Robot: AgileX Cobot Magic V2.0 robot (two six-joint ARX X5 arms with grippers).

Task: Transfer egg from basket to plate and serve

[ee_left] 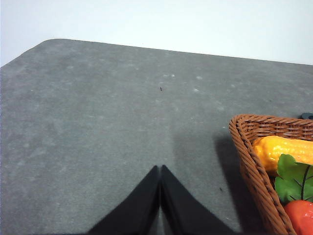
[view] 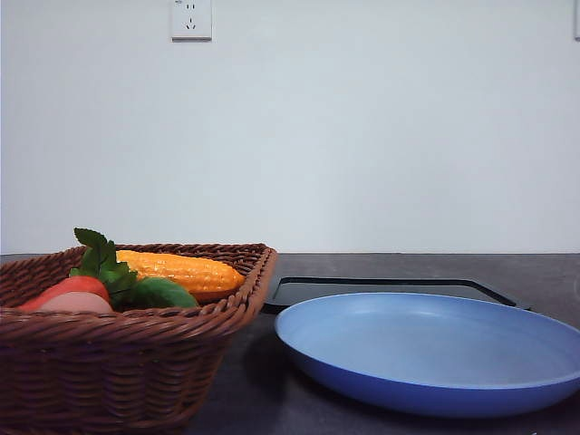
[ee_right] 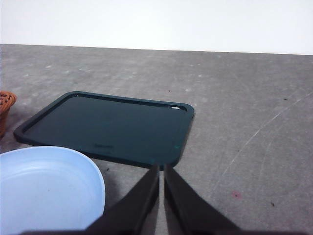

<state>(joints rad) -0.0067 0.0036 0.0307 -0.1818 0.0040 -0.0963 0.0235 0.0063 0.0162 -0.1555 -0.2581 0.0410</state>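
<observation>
The brown wicker basket (view: 118, 362) stands at the front left of the table. Just above its near rim peeks the pinkish egg (view: 80, 304), lying beside a red-orange vegetable with green leaves. To its right rests the wide blue plate (view: 435, 349), with nothing on it. My left gripper (ee_left: 160, 168) is shut over bare grey table, to the left of the basket's corner (ee_left: 249, 156). Shut too is my right gripper (ee_right: 161, 166), which hovers near the plate's rim (ee_right: 95, 181) and the front edge of a black tray.
A yellow corn cob (view: 181, 270) and the red-orange vegetable (view: 65, 287) share the basket with the egg. A flat black tray (ee_right: 107, 125) lies behind the plate. Grey tabletop (ee_left: 98, 122) stretches left of the basket and right of the tray. A white wall stands behind.
</observation>
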